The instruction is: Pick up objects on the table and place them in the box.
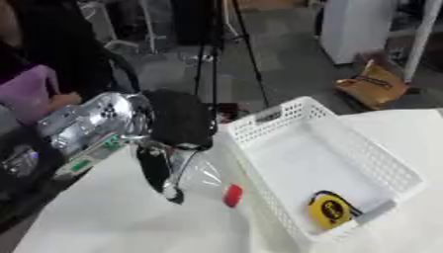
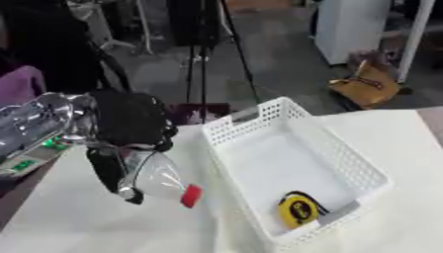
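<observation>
My left hand (image 1: 177,126) reaches in from the left and its fingers curl round a clear plastic bottle (image 2: 160,178) with a red cap (image 2: 190,195). The bottle points cap-down toward the right, just left of the white lattice box (image 1: 380,158). A yellow and black tape measure (image 1: 331,210) lies in the near corner of the box, beside a small grey thing (image 1: 374,211). My right hand shows in neither view.
The table is covered with a white cloth (image 1: 130,222). Beyond its far edge stand black tripod legs (image 1: 212,54), and an orange-brown bag (image 1: 372,84) lies on the floor. A purple shape (image 1: 26,91) shows at the far left.
</observation>
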`<state>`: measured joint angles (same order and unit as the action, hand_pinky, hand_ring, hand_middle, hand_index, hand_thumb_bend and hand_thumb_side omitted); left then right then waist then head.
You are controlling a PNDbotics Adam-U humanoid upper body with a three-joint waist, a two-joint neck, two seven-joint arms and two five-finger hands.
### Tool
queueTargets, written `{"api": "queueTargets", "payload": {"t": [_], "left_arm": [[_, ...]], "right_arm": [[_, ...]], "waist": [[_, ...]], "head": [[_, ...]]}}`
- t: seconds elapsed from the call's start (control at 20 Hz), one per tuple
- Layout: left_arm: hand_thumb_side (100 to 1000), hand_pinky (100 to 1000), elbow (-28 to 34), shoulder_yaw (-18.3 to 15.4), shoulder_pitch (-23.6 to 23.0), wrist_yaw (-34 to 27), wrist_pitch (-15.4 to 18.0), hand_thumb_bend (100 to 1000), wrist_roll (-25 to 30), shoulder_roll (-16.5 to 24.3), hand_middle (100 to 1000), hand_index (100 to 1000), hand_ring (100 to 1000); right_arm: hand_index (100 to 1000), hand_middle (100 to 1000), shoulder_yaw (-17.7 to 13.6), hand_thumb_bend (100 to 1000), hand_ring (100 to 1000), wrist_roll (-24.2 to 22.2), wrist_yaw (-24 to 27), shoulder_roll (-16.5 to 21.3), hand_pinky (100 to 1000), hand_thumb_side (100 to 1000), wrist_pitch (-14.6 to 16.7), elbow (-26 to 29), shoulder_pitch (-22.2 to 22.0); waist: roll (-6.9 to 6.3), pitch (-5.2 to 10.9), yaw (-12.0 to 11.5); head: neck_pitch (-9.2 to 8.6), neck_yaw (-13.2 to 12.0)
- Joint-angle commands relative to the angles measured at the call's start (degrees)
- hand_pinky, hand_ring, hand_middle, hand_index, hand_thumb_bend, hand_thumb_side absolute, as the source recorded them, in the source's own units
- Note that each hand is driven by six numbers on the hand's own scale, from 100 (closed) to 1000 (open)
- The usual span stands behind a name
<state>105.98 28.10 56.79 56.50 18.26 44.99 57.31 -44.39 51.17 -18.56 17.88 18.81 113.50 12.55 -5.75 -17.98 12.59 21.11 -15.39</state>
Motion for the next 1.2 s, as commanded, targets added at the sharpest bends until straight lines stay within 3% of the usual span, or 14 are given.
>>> {"api": "queueTargets", "payload": {"t": [0.05,0.3,0.35,0.45,0.65,1.05,1.2], "left_arm": [[564,721,2.95,-3.5,0.41,0.36,4.63,677,6.98,3.0,563,597,776],[498,718,4.18,-5.87,1.81,0.31,1.49,634,6.98,2.03,561,599,770],[440,708,4.16,-6.23,2.3,0.08,0.66,577,6.96,1.59,552,599,753],[385,697,3.5,-7.46,4.17,-1.58,-3.22,494,6.62,-0.26,535,597,731],[359,690,1.14,-7.27,6.68,-3.34,-9.31,432,3.97,-2.97,523,596,699],[298,679,-5.03,-5.68,12.22,-1.01,-13.68,368,-0.48,-9.35,504,594,689],[273,666,-7.45,-5.63,14.17,-0.8,-15.55,276,-2.87,-12.62,480,589,669]], "right_arm": [[634,535,-0.55,100,523,0.79,-0.07,1.92,725,476,0.65,1.09,0.05],[633,535,-0.6,100,523,0.79,-0.06,1.85,725,476,0.61,1.09,0.0],[633,534,-0.6,100,523,0.79,-0.06,1.82,725,475,0.59,1.09,-0.02],[633,534,-0.66,100,523,0.79,-0.03,1.73,725,475,0.55,1.09,-0.08],[633,534,-0.67,100,523,0.79,0.03,1.61,725,476,0.56,1.09,-0.09],[632,534,-0.53,100,523,0.79,0.13,1.34,725,477,0.61,1.09,-0.19],[632,533,-0.43,100,523,0.79,0.21,1.19,726,478,0.59,1.09,-0.14]], "waist": [[0.57,1.2,-0.03],[0.73,1.25,-0.08],[0.77,1.26,-0.07],[0.88,1.28,0.02],[0.99,1.25,0.21],[1.2,1.19,0.7],[1.29,1.16,0.91]], "head": [[-0.16,0.56],[-0.33,0.84],[-0.37,0.89],[-0.57,1.09],[-1.1,1.42],[-2.26,2.18],[-2.65,2.36]]}}
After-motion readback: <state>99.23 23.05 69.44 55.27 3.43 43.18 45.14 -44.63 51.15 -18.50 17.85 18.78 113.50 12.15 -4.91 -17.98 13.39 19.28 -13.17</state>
